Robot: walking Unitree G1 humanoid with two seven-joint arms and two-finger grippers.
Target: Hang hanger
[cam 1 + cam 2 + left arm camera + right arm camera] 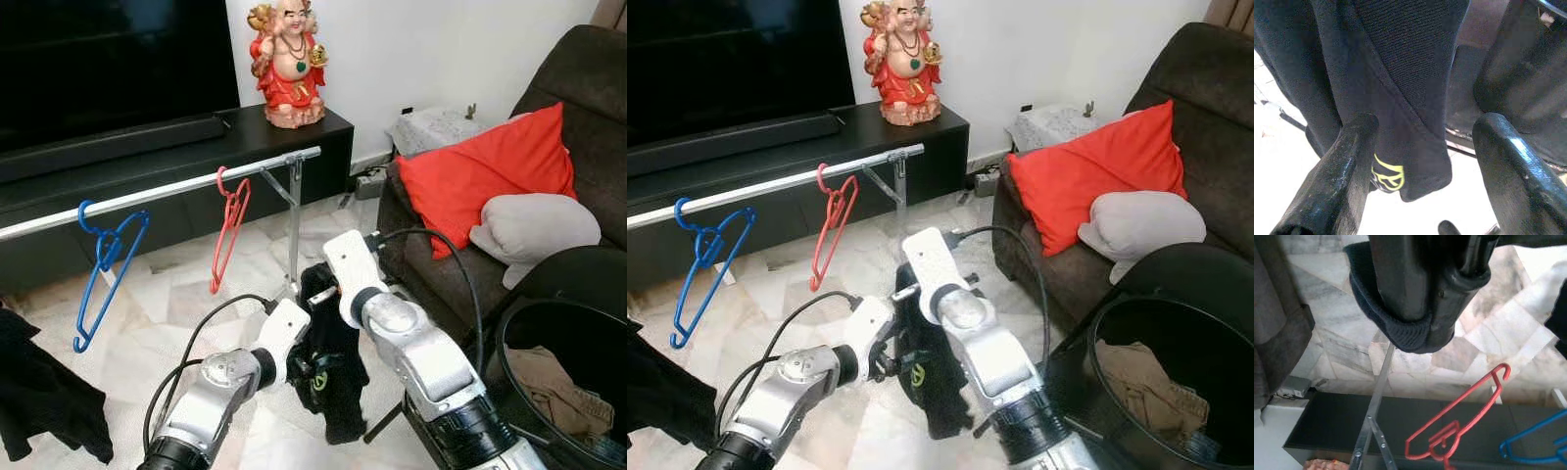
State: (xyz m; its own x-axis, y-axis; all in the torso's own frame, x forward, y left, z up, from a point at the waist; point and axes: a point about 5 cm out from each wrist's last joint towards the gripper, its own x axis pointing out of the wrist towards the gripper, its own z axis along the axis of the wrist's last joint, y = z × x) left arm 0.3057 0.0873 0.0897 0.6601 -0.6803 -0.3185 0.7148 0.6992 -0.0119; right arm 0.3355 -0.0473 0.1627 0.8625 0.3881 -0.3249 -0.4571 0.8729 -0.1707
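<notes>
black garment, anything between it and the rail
Nothing visible does. The right gripper holds the black garment below the rail; the red hanger and blue hanger leave rail space between them.

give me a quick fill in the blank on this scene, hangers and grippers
1. The red hanger and a ____ hanger hang on the metal rail.
2. The right gripper holds up a ____ garment.
3. The left gripper has its fingers ____ beside the garment.
4. The red cushion lies on the ____.

Missing words: blue; black; open; sofa
</notes>
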